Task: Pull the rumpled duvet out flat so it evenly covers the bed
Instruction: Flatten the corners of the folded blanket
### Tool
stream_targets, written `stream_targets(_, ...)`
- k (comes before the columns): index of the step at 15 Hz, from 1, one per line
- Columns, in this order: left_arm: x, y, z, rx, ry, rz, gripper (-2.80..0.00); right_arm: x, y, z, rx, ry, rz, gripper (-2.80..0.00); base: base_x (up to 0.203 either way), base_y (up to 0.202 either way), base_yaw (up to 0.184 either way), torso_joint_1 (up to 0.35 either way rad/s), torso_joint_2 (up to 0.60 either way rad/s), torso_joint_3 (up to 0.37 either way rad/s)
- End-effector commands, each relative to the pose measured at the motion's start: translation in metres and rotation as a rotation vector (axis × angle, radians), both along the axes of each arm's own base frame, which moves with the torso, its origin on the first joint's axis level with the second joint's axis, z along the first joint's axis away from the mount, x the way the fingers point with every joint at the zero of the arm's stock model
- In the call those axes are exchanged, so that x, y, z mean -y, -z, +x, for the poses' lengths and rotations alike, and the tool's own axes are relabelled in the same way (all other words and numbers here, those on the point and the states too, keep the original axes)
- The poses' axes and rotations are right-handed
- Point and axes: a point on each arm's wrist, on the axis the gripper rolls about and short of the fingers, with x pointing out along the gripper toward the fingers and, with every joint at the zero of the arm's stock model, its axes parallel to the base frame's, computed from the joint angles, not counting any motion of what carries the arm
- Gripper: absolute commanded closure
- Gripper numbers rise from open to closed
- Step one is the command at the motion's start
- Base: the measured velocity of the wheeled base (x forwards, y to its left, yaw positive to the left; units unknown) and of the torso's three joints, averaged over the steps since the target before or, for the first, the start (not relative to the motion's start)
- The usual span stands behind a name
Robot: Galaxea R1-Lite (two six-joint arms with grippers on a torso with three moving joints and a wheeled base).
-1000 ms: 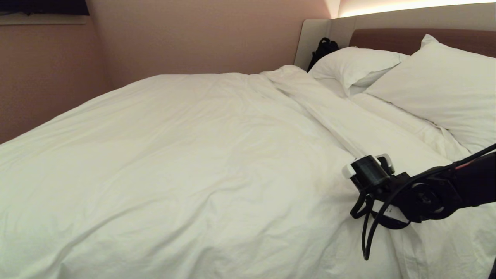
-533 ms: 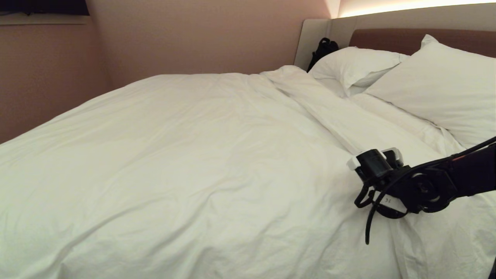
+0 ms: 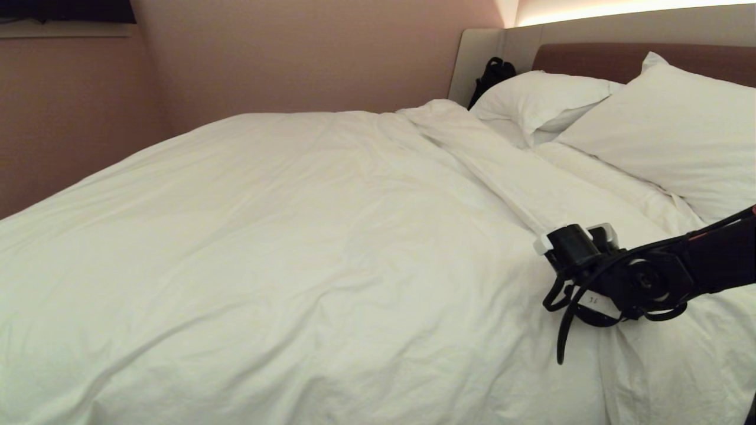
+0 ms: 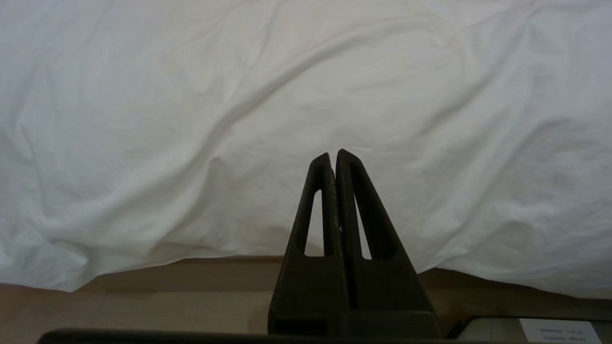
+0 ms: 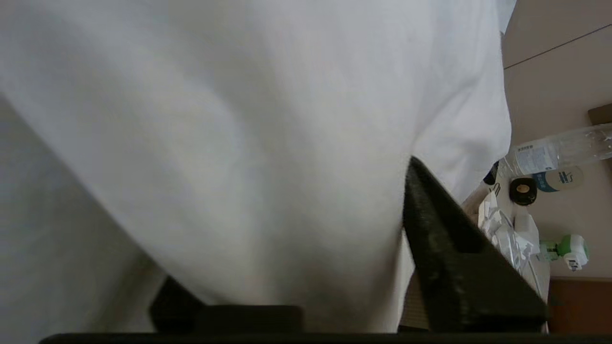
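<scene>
Duvet (image 3: 307,236) is lying over the bed (image 3: 626,59), folded band near the pillows; my right gripper (image 5: 306,267) is closing on that fold, so pulling comes next; left gripper (image 4: 333,157) is hanging pressed together.

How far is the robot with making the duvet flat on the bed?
Mostly done: the duvet lies spread over most of the bed, with light wrinkles only. In hand: the right gripper has a thick fold of duvet between its fingers at the near edge below the pillows. Left: pulling out the folded band there. The left gripper hangs shut, idle.
</scene>
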Motion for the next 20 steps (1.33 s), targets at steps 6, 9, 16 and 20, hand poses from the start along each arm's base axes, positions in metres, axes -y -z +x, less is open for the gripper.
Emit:
stream_targets(6, 0.000, 0.000, 0.000, 0.000, -0.001, 0.001, 0.00, -0.005, -0.040, -0.007, 0.106, -0.029, 0.033, 0.00, 0.000, 0.000, 0.000, 0.000, 0.00, 0.000)
stream_targets(9, 0.000, 0.000, 0.000, 0.000, -0.001, 0.000, 0.00, -0.015, -0.082, -0.016, 0.179, -0.092, 0.092, 0.00, 0.000, 0.000, 0.000, 0.000, 0.00, 0.000)
stream_targets(16, 0.000, 0.000, 0.000, 0.000, -0.001, 0.001, 0.00, -0.042, -0.129, -0.038, 0.216, -0.278, 0.234, 0.00, 0.000, 0.000, 0.000, 0.000, 0.00, 0.000)
stream_targets(20, 0.000, 0.000, 0.000, 0.000, -0.001, 0.000, 0.00, -0.070, -0.141, -0.033, 0.250, -0.389, 0.333, 0.00, 0.000, 0.000, 0.000, 0.000, 0.00, 0.000)
